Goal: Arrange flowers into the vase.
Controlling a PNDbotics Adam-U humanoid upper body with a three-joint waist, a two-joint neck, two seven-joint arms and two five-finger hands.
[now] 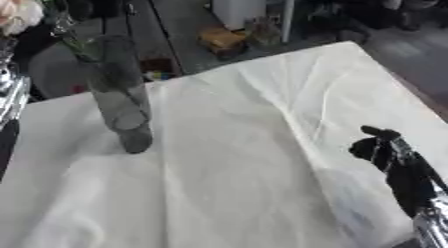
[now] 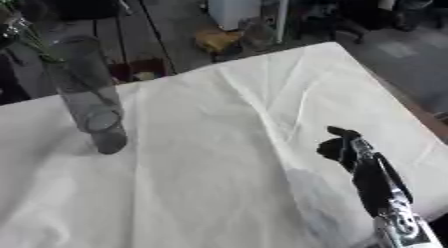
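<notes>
Right hand [image 2: 343,148] curled, grasping nothing, idle over white cloth [image 1: 262,117]. Glass vase [image 1: 118,97] stands well to its left, far side, green stems [image 1: 74,39] entering its mouth. Left hand partly seen. Judged: flower insertion step; next needs stems seated deeper

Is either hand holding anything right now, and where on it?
The right hand holds nothing, hanging over the white cloth. The left hand's fingers are partly in view; flower stems stand in the vase.

Both eye views look steeply down from the head, above and behind the right hand [image 1: 378,146]. They share nearly everything, probably offset slightly sideways: the vase [image 2: 87,92] lies far to that hand's left.
</notes>
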